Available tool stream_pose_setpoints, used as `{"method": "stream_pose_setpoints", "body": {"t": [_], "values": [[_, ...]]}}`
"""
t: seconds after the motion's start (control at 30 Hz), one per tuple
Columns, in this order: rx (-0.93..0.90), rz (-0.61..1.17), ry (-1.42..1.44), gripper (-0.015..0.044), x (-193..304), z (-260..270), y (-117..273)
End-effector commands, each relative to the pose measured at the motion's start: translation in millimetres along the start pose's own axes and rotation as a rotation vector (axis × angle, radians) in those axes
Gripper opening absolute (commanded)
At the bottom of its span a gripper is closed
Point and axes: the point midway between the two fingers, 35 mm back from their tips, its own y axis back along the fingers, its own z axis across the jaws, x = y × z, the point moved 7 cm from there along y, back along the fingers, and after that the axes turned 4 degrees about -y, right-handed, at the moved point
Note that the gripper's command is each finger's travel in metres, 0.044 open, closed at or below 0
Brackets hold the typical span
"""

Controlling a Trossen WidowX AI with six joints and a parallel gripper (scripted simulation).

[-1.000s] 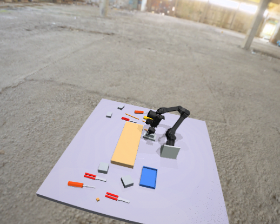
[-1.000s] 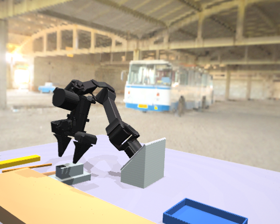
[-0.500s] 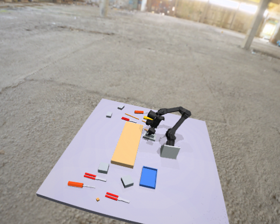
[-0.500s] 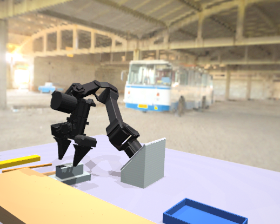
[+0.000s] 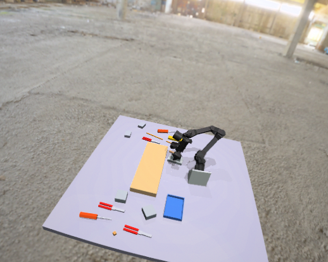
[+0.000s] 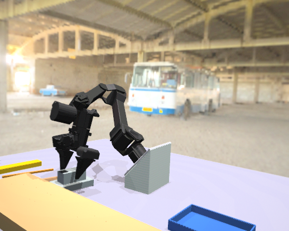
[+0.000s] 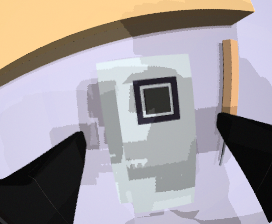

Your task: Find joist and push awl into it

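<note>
Stud finder point(image 5: 173, 161) point(image 6: 67, 177) point(image 7: 157, 145) sits flat on the desk point(image 5: 227, 205) point(image 6: 241, 189) point(image 7: 27, 135), just beside the floor panel point(image 5: 151, 169) point(image 6: 46, 201) point(image 7: 87, 30), on the side facing the arm's mount point(image 5: 199, 178) point(image 6: 158, 167). The pincer point(image 5: 175, 155) point(image 6: 70, 173) point(image 7: 153, 128) is spread wide with nothing gripped, its fingertips down around the tool's raised body. The step looks to be the pick-up: I'd centre the fingers over that body, sink a touch more without pressing on the broad foot, then close evenly so it comes up level. A level grip matters, since the foot should later slide flat over the panel.

Watch the edges. What I take for the awl point(image 5: 171, 152) point(image 6: 51, 178) point(image 7: 230, 75) lies by the panel's corner, its handle close to one fingertip in the wrist view — a sideways swing could knock it. The panel's long edge stands proud of the desk, so lift above it before crossing. Past that same end of the panel lies a yellow block point(image 5: 172, 138) point(image 6: 18, 166), better avoided. Room is more generous along the panel's mount side, towards its other end, where the blue tray point(image 5: 173, 207) point(image 6: 222, 216) stands well apart from the tool.
</note>
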Motion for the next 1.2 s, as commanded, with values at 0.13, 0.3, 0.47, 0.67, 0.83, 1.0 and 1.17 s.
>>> {"method": "stream_pose_setpoints", "body": {"t": [0.13, 0.3, 0.47, 0.67, 0.83, 1.0, 1.17], "values": [[0.003, -0.001, 0.005, 0.0440, 5.9, -0.7, -13.5], [0.005, -0.002, 0.006, 0.0387, 6.6, -1.0, -15.5], [0.005, -0.002, 0.006, 0.0315, 6.6, -1.0, -15.5], [0.005, -0.002, 0.006, 0.0275, 6.6, -1.0, -15.5], [0.005, -0.002, 0.006, 0.0242, 6.6, -1.0, -15.5], [0.005, -0.002, 0.006, 0.0208, 6.6, -1.0, -15.5], [0.005, -0.002, 0.006, 0.0175, 6.6, -1.0, -15.5]]}}
